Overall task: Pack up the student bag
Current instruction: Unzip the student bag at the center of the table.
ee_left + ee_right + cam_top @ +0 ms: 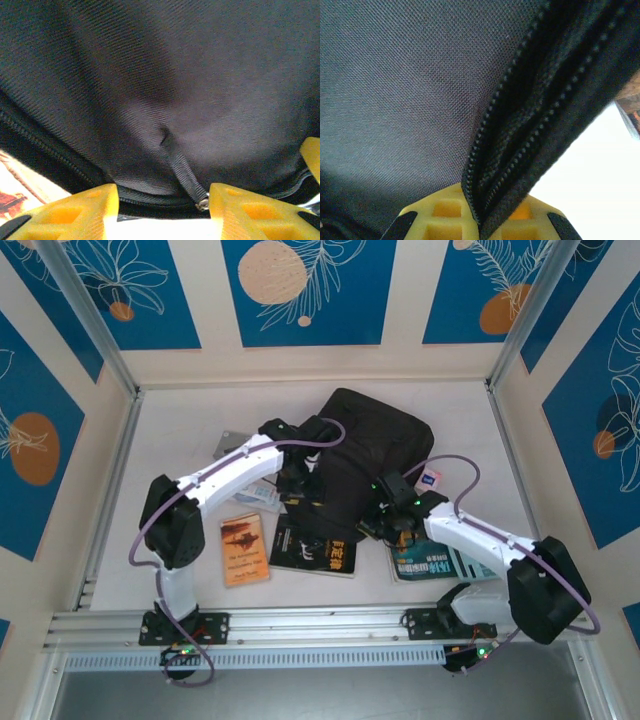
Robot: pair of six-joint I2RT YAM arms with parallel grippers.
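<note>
The student bag (385,435), a big black fabric backpack, lies at the middle back of the table. My left gripper (300,490) is at its near left edge. In the left wrist view this gripper (163,210) is open, and the black zip pull strap (182,172) hangs between the yellow fingers, close to the right one (240,210). My right gripper (385,525) is at the bag's near right edge. In the right wrist view it (482,222) is shut on the bag's zipper edge (520,140), which is pinched between the fingers.
On the table in front of the bag lie an orange book (244,549), a black book (313,545) and a teal book (432,562), the last partly under the right arm. A pale book (258,495) lies under the left arm. A small card (431,478) is right of the bag.
</note>
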